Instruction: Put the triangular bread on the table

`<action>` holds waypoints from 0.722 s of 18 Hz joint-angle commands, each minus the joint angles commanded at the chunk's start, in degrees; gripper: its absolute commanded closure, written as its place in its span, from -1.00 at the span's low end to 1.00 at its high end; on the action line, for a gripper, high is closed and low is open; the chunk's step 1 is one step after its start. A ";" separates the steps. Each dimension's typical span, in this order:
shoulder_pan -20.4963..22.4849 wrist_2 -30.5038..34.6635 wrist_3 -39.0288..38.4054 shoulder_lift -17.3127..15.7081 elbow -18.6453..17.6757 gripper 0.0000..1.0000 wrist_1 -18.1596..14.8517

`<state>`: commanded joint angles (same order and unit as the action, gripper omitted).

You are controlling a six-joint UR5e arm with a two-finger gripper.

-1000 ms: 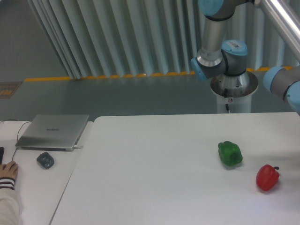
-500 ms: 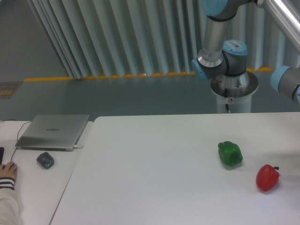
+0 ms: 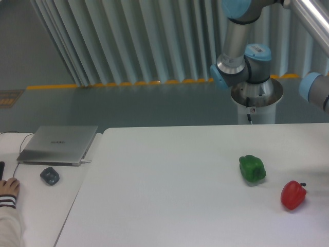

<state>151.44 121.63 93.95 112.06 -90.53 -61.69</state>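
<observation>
The triangular bread is out of view. The white table [image 3: 169, 180] fills the lower right of the camera view. Only parts of my arm show: the base and shoulder joint [image 3: 249, 67] behind the table's far edge, and a blue-grey joint [image 3: 314, 92] at the right edge of the frame. The gripper itself is outside the frame to the right.
A green pepper [image 3: 252, 168] and a red pepper [image 3: 293, 194] lie on the table's right side. On the narrower desk at left are a grey laptop [image 3: 59, 144], a dark mouse [image 3: 50, 176] and a person's hand [image 3: 8, 189].
The arm's joint at the right edge has moved further right and slightly up. The peppers have not moved.
</observation>
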 joint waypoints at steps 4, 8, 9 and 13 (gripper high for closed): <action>0.00 -0.52 0.18 -0.44 1.23 0.29 -2.72; -0.35 -1.75 -1.22 -0.35 2.47 0.34 -6.42; -0.35 -1.92 -1.57 -0.27 2.29 0.34 -6.34; -0.35 -1.75 -2.36 -0.18 2.38 0.91 -6.33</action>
<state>151.08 119.88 91.59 111.88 -88.15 -68.03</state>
